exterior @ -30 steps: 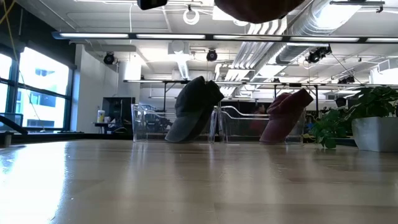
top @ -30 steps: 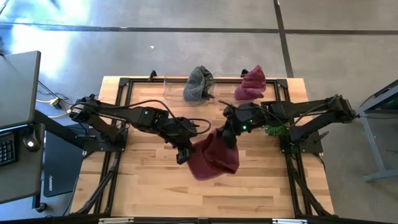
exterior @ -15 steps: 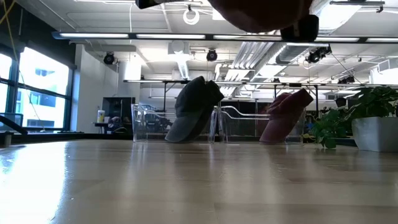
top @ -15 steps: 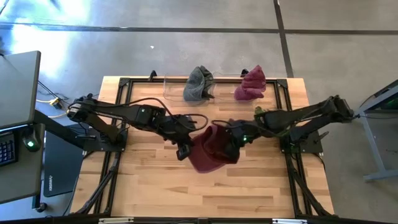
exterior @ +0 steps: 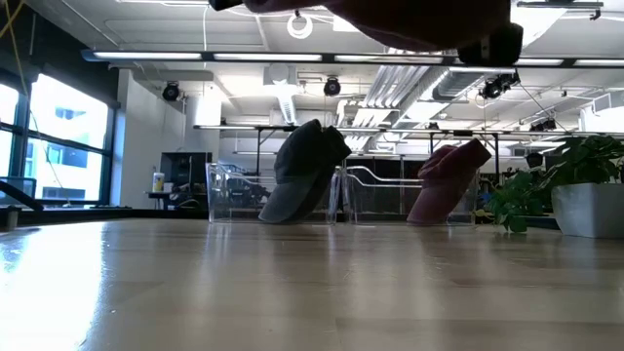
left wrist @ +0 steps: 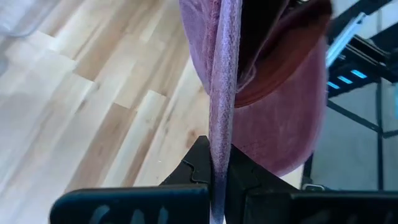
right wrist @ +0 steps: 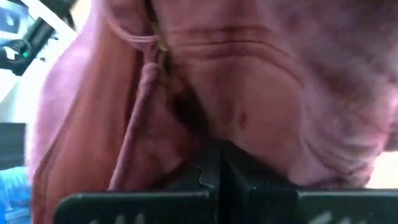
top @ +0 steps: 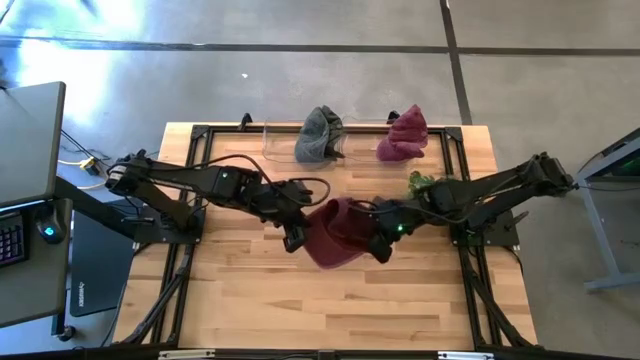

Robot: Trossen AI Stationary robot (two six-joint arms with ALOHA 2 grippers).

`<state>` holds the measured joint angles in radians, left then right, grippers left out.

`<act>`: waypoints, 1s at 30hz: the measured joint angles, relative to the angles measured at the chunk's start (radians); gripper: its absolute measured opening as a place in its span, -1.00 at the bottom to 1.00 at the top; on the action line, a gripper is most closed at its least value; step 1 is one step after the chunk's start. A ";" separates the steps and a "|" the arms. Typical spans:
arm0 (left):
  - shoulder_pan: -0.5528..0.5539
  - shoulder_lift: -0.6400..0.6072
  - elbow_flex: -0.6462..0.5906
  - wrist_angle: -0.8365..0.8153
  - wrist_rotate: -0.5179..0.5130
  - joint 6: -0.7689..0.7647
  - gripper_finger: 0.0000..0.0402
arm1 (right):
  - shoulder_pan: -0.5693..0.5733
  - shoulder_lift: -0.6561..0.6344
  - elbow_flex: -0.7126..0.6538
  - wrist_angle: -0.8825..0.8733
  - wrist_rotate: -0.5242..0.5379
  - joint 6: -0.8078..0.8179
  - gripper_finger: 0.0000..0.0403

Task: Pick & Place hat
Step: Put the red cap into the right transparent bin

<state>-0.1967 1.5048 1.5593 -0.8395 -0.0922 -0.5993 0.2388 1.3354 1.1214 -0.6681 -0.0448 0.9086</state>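
Observation:
A maroon hat (top: 340,232) hangs in the air between both grippers over the middle of the table; in the low view its underside (exterior: 390,19) shows at the picture's top, clear of the wood. My left gripper (top: 295,238) is shut on its left side. My right gripper (top: 382,243) is shut on its right side, and its dark body shows in the low view (exterior: 497,44). My left gripper (left wrist: 217,177) pinches the hat's stiff brim (left wrist: 219,134) between its two fingers, the brim standing edge-on in the hold. It comes at the hat slanting down from the table's left. The hat is lifted clear. My right gripper (right wrist: 217,171) pinches the soft cloth of the hat's crown (right wrist: 242,118), which is bunched in folds at the fingers. It comes at the hat from the table's right. How many layers it has, I cannot tell. The hat is off the table.
At the far edge, a grey hat (top: 318,135) and a second maroon hat (top: 403,135) lean on clear stands (exterior: 234,190). A potted plant (top: 430,185) stands to the right, under the right arm. Bare wood lies toward the near edge.
My right gripper has moved toward the near edge and a little down, still shut on the hat. The hat's right side has gone with it while the left side stayed in my left gripper, and the hat now shows more bunched and compact.

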 joint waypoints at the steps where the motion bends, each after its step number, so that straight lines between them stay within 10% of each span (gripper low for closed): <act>1: 0.000 0.000 0.000 -0.004 -0.004 0.000 -1.00 | 0.005 -0.005 0.007 0.009 0.018 -0.007 -0.99; 13: 0.027 -0.026 0.000 -0.052 0.241 0.072 -1.00 | 0.040 -0.183 0.130 0.165 0.009 -0.606 -0.88; 23: 0.119 -0.049 0.000 0.018 0.698 0.112 -1.00 | 0.069 -0.211 0.130 0.228 -0.245 -1.160 -0.08; 30: 0.146 -0.049 0.000 0.130 0.781 0.047 -1.00 | 0.142 -0.211 0.125 0.100 0.008 -1.831 0.28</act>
<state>-0.0511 1.4555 1.5597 -0.7092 0.6892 -0.5518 0.3805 1.1240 1.2464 -0.5681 -0.0363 -0.9224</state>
